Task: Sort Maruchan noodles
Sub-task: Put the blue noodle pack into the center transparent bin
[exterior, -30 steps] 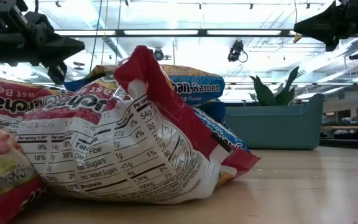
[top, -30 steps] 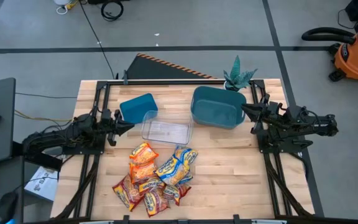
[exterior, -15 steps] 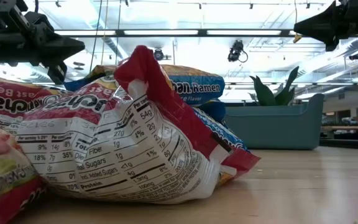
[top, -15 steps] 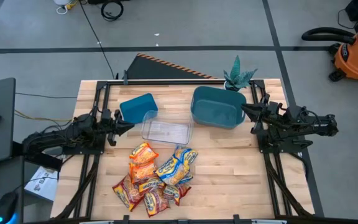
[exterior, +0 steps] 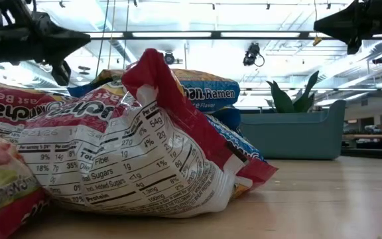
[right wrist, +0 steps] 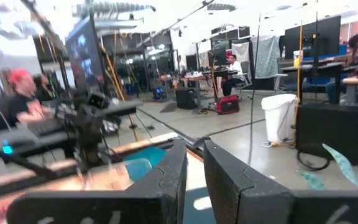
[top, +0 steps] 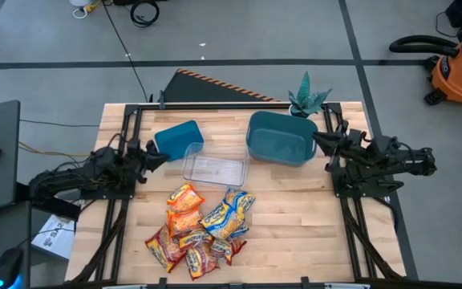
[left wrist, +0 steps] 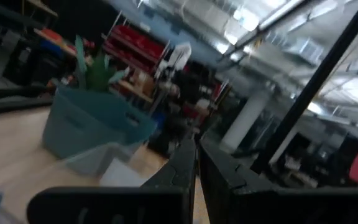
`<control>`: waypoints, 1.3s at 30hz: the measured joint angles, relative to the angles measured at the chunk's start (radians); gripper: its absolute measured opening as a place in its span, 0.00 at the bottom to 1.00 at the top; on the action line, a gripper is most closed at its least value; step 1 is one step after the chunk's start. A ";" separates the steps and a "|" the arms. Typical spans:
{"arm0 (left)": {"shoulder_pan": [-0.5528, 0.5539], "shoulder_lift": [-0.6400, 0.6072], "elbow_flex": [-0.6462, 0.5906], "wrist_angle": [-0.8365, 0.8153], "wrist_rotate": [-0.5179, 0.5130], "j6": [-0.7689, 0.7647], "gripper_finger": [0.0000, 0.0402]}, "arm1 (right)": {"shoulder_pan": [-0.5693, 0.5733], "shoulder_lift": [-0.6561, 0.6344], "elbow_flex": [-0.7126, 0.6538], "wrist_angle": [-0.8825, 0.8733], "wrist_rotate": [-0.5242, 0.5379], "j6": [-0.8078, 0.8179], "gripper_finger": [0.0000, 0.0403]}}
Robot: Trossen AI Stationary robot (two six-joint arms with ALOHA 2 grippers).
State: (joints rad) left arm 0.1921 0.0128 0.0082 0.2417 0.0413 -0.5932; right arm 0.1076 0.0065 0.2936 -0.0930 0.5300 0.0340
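Frontmost, Maruchan noodles (exterior: 131, 153) | nutrition panel: "Total Sugars 1g" | behind: "Ramen"

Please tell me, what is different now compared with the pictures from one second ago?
Only the left gripper moved: it lifted slightly and swung toward the small teal plastic bin. The right gripper, the shiny plastic ramen packets and the clear plastic tray stayed put.

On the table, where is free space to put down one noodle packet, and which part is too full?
Bare wood lies right of the noodle pile, between it and the right gripper, below the large teal bin. A narrower strip runs between the pile and the clear tray. The table's lower left is crowded with packets.
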 joint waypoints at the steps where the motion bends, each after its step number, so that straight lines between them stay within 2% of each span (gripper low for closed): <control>1: 0.000 0.000 0.000 0.019 -0.003 -0.005 0.06 | 0.000 0.000 0.000 0.019 -0.001 0.015 0.15; 6: 0.000 0.000 0.000 0.113 0.013 -0.006 0.06 | 0.000 0.006 0.000 0.120 -0.078 0.127 0.15; 12: 0.000 0.000 0.000 0.164 0.048 -0.005 0.06 | 0.000 0.094 0.003 0.268 -0.271 0.160 0.15; 16: 0.000 0.000 0.000 0.167 0.047 -0.006 0.06 | 0.000 0.246 0.046 0.266 -0.323 0.205 0.15; 21: 0.000 0.000 0.000 0.209 0.053 0.006 0.06 | 0.000 0.502 0.132 0.270 -0.347 0.214 0.15; 30: 0.000 0.000 0.000 0.184 0.060 0.013 0.06 | -0.004 0.907 0.298 0.280 -0.352 0.104 0.15; 35: 0.000 0.000 0.000 0.142 0.060 0.171 0.06 | -0.017 1.081 0.396 0.280 -0.409 0.037 0.15; 39: 0.000 0.000 0.000 0.144 0.060 0.216 0.06 | -0.018 1.206 0.477 0.275 -0.480 0.017 0.15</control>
State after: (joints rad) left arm 0.1921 0.0128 0.0082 0.3862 0.1017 -0.3770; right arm 0.0895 1.2126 0.7707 0.1818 0.0496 0.0511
